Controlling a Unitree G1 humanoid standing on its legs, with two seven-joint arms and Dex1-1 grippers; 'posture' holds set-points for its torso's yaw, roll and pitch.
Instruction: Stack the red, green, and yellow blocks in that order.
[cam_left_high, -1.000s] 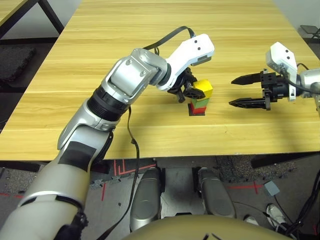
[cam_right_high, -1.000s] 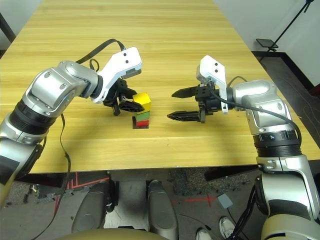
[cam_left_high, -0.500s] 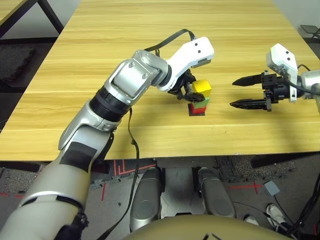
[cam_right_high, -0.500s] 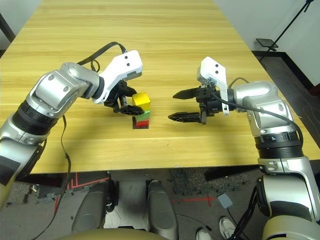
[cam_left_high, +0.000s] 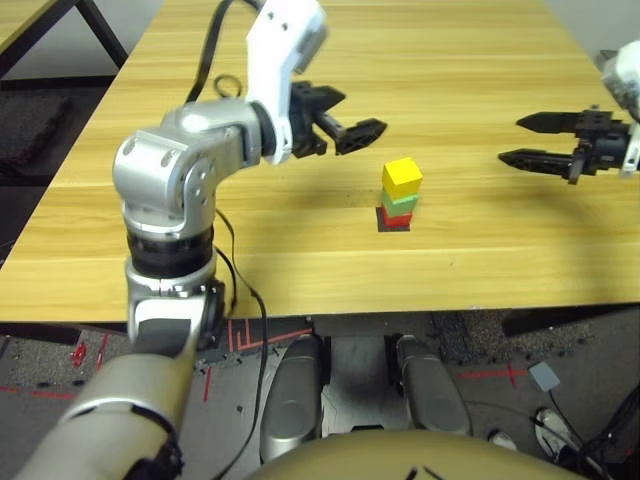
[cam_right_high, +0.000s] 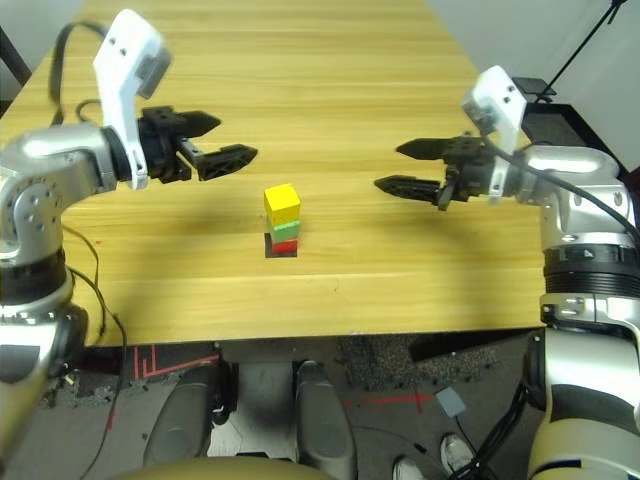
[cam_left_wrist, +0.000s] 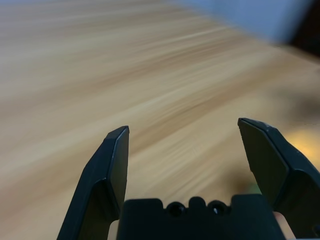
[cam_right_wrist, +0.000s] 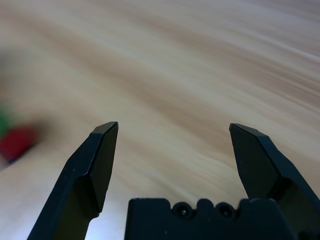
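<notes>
The three blocks stand in one stack near the table's front middle: the red block (cam_left_high: 394, 216) at the bottom, the green block (cam_left_high: 398, 200) on it, the yellow block (cam_left_high: 402, 176) on top, slightly turned. My left gripper (cam_left_high: 362, 131) hovers open above the table, up and to the left of the stack, with nothing between its fingers (cam_left_wrist: 112, 165). Far to the right of the stack my right gripper (cam_left_high: 522, 139) is open and empty too, its fingers (cam_right_wrist: 95, 165) pointing toward the stack. The red block (cam_right_wrist: 16, 141) shows as a blur in the right wrist view.
A small flat black square patch (cam_right_high: 272, 243) lies under the stack. The wooden table (cam_left_high: 300, 60) stretches far behind the stack. Its front edge (cam_left_high: 330, 305) runs just below the stack. A black cable (cam_left_high: 240, 290) hangs from my left arm.
My left gripper let go of the yellow block, opened, and drew back up and to the left. My right gripper pulled away to the right. The stack stands on its own.
</notes>
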